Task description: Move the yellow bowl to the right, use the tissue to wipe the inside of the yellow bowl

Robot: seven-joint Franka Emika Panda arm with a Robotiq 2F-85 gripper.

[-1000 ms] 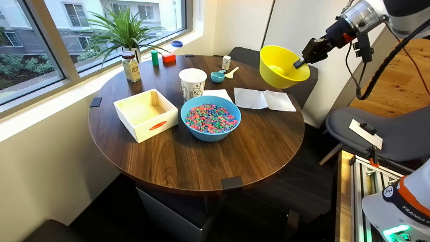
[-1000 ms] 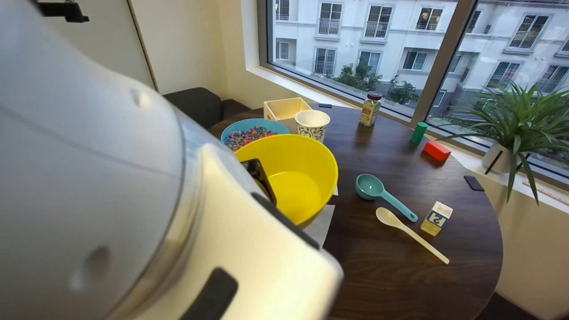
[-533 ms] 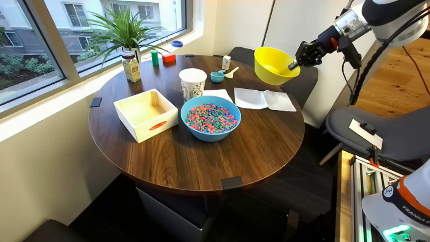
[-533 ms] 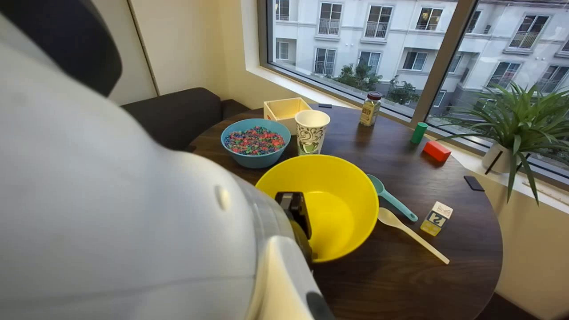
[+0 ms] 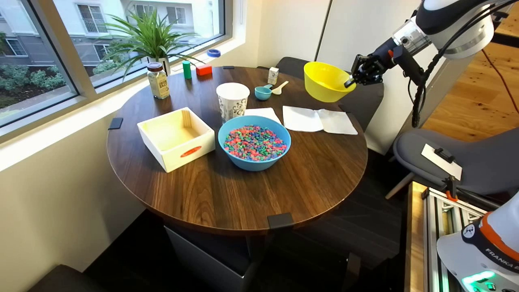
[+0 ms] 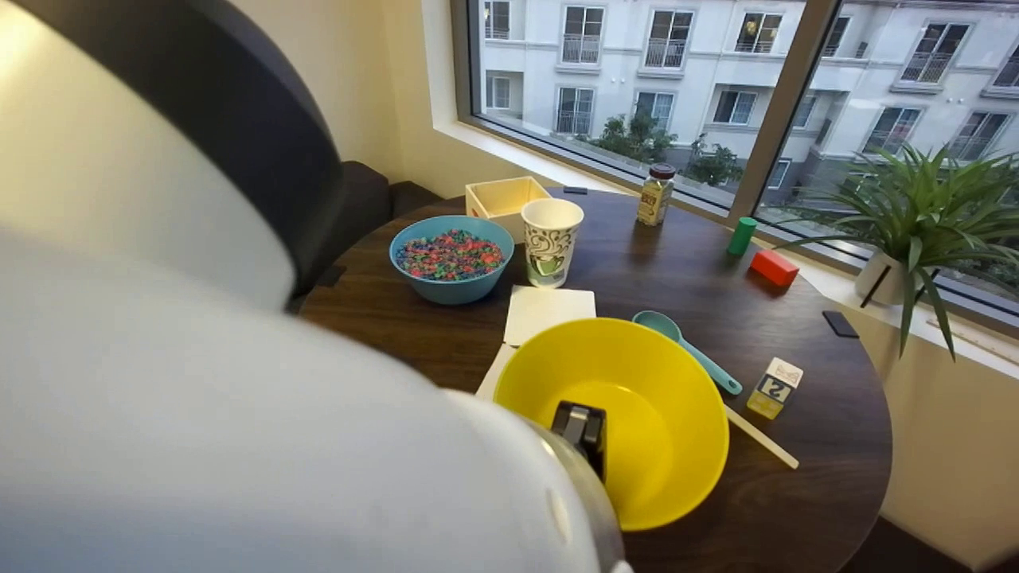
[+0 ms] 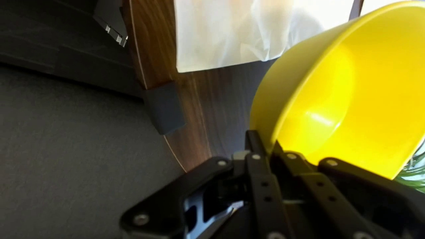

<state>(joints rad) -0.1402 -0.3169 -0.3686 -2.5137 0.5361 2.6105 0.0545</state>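
Observation:
The yellow bowl [image 5: 324,83] hangs in the air, tilted, above the table's edge beyond the white paper. It also shows in an exterior view [image 6: 653,446], partly covered by the arm, and in the wrist view [image 7: 362,86], its inside plain. My gripper [image 5: 349,82] is shut on the bowl's rim; in the wrist view the fingers [image 7: 265,146] pinch the wall from both sides. The tissue [image 5: 310,120], white and creased, lies flat on the table near the bowl; it also shows in the wrist view [image 7: 229,36]. Another flat white sheet [image 5: 265,114] lies beside the cup.
A blue bowl of multicoloured pieces [image 5: 254,146], a white cup [image 5: 232,101] and a wooden box [image 5: 176,138] stand on the round table [image 5: 227,202]. A teal scoop [image 5: 262,93], cream spoon [image 5: 279,87], letter block [image 5: 273,75], red block [image 5: 204,69], green cylinder [image 5: 186,69] and jar [image 5: 158,81] are farther off.
The held yellow bowl has moved left and slightly down in one exterior view, rightward and lower in another. The arm moved with it, uncovering the blue bowl. The grip and the tissue look unchanged.

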